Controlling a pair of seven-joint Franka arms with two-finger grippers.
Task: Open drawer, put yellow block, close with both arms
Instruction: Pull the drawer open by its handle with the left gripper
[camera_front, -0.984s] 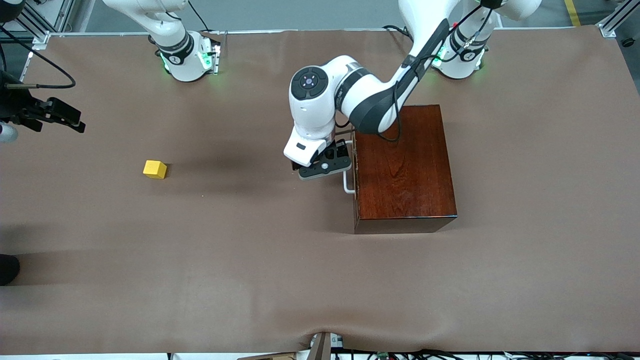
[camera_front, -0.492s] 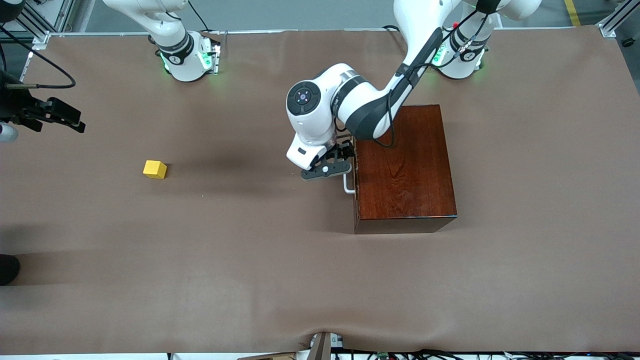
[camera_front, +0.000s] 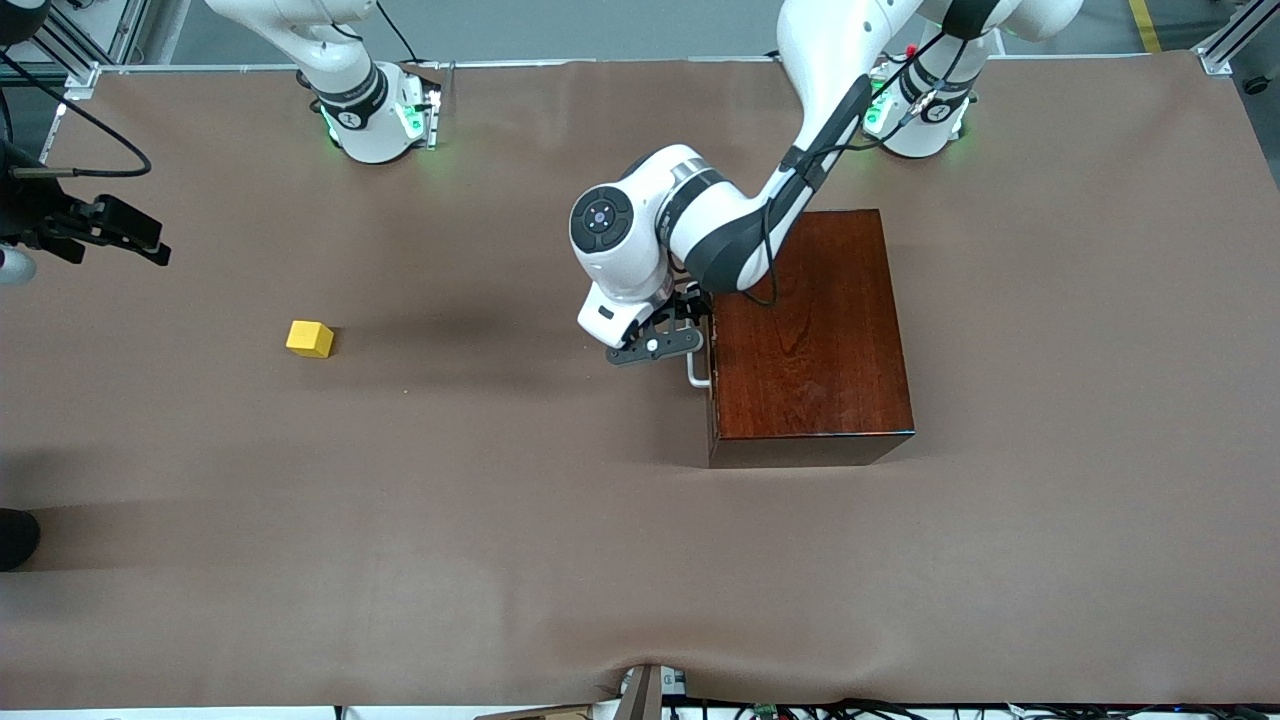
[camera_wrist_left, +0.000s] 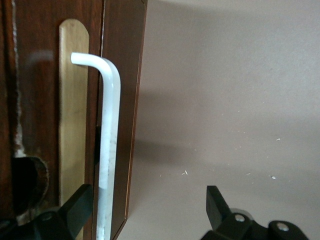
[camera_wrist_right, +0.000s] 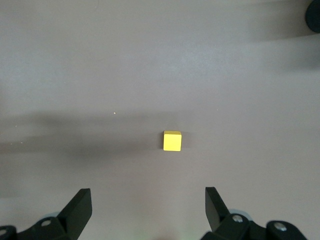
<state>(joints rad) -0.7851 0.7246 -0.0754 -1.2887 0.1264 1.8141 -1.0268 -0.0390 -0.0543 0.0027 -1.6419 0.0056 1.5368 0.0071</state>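
Both grippers have their fingers apart: the left gripper (camera_wrist_left: 147, 210) around the white handle (camera_wrist_left: 109, 145) of the closed drawer (camera_front: 712, 370), the right gripper (camera_wrist_right: 148, 207) above the yellow block (camera_wrist_right: 172, 141) on the table (camera_front: 500, 520).

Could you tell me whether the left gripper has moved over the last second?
Yes: the left gripper has closed in on the drawer's white handle, nearer the wooden box.

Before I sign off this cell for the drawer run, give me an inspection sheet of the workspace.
Surface: brown table cover, slightly rippled.
Job's things: drawer shut in the wooden box; white handle; yellow block toward the right arm's end.
Clutter: black round object at the table's left edge.
Grippers: left gripper open at the handle, one finger against the drawer front; right gripper open, over the block.
Cables: cable along the left arm.
Surroundings: aluminium framing.
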